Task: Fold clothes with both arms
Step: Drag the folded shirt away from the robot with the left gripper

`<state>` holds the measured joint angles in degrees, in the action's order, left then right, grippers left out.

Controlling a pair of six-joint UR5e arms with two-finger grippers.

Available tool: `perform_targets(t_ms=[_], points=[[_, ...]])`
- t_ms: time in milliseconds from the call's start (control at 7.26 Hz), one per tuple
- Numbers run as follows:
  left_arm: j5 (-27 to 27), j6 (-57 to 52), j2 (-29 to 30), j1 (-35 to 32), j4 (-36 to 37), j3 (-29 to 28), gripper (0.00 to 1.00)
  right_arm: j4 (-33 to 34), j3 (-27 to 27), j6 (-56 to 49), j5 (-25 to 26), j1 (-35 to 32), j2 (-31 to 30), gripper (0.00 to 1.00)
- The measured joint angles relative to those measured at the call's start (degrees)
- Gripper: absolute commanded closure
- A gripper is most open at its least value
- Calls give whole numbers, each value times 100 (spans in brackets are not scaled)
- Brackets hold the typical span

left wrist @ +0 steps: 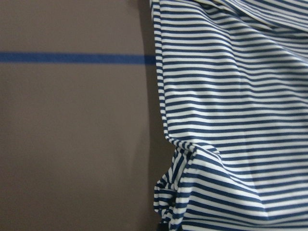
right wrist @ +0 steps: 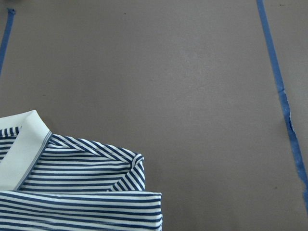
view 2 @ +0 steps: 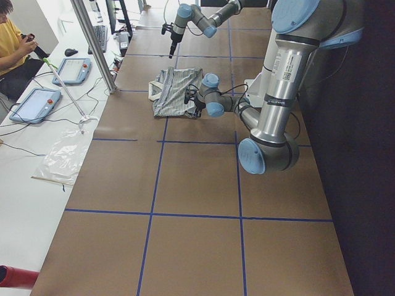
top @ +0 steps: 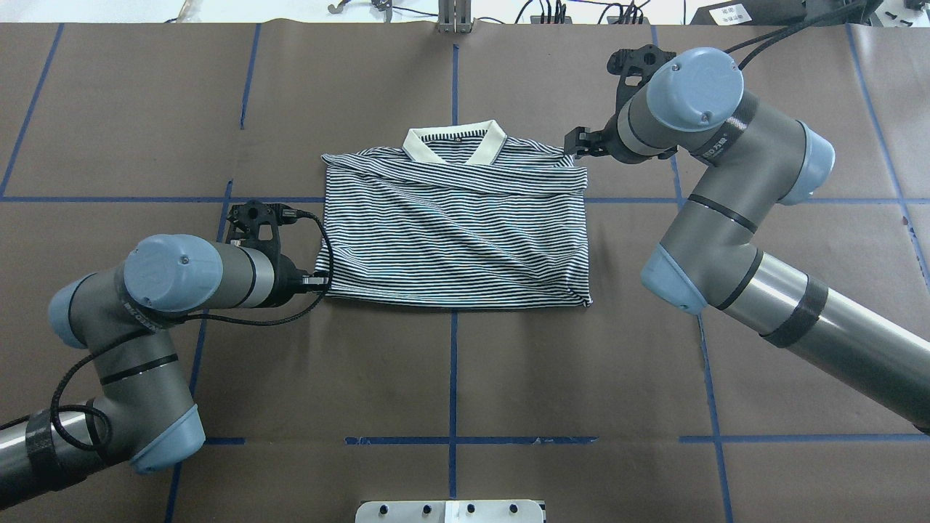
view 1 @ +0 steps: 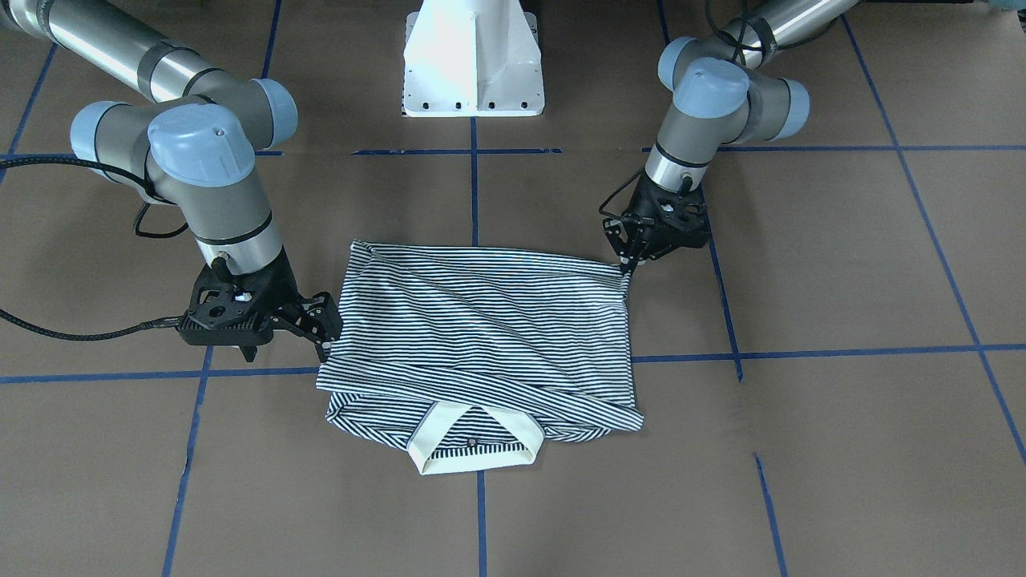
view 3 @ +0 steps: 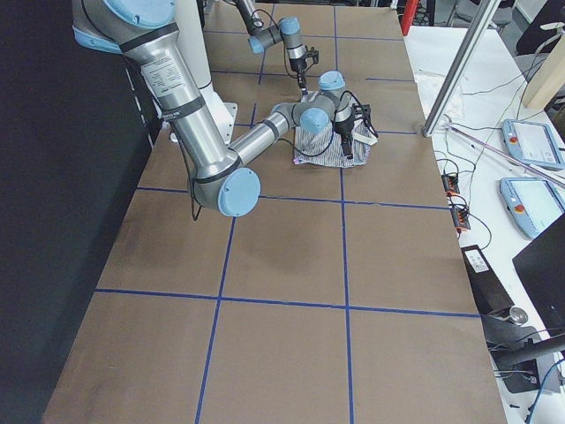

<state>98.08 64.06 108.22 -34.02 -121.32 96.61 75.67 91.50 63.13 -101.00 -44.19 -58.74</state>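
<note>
The striped polo shirt (view 1: 481, 320) lies folded into a rectangle in the middle of the table, also seen from overhead (top: 458, 232). Its cream collar (top: 494, 147) is at the far edge. My left gripper (view 1: 625, 268) is shut on the shirt's near left hem corner, also in the overhead view (top: 320, 281). That corner looks bunched in the left wrist view (left wrist: 180, 192). My right gripper (view 1: 325, 349) has its fingers apart at the shirt's far right edge, also from overhead (top: 575, 143). The shoulder fold (right wrist: 137, 166) lies flat there.
The white pedestal base (view 1: 473, 64) stands at the robot's side of the table. Blue tape lines (top: 453, 349) cross the brown table cover. A side bench with tablets (view 2: 37, 102) and a seated person (view 2: 9, 37) lies beyond the far edge.
</note>
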Motion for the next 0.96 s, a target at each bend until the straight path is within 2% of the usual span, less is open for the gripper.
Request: perform_targets(t_ms=[138,413,689,826,964], points=[[5,-400,89,-350,-15,-291,100,0,-3,30,3,1,0,0],[-76,-878,719,-959,-44,-1271,100,0,-3,65,17,-1,-10,0],[-459,-1087,1838,-1282,-293,-2841,100,0,15,100,32,-2,-22,0],[-563,-1164,2249,-1406,-656,-3574,94,0,39,147,35,-1,-27,0],[-616,-1324,2440,-1536,-959,-4048,1,-2,60,200,36,11,-28,0]])
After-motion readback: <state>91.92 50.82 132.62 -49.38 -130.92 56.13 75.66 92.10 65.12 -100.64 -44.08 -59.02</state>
